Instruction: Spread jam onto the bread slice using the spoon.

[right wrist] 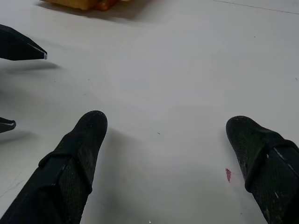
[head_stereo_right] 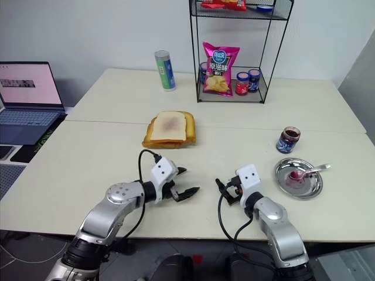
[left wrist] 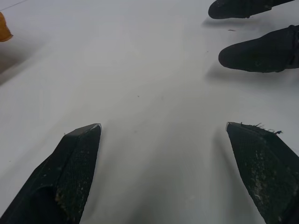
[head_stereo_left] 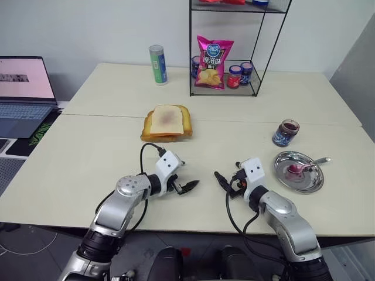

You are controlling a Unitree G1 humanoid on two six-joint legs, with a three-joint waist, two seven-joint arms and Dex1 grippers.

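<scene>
head pair: I look forward and down from above over the table (head_stereo_left: 70,170), far shelf rack (head_stereo_left: 234,52) included | left wrist: skims low and close over the tabletop, facing the right gripper (left wrist: 254,32) | right wrist: equally low, facing the left gripper (right wrist: 18,84) | shared: bare table between both arms

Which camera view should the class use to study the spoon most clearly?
The right eye view: the spoon lies unobstructed in the round steel dish, stained bowl and handle both visible. The left eye view shows the same, equally whole. The wrist views show bare table and end effector fingers instead.
</scene>
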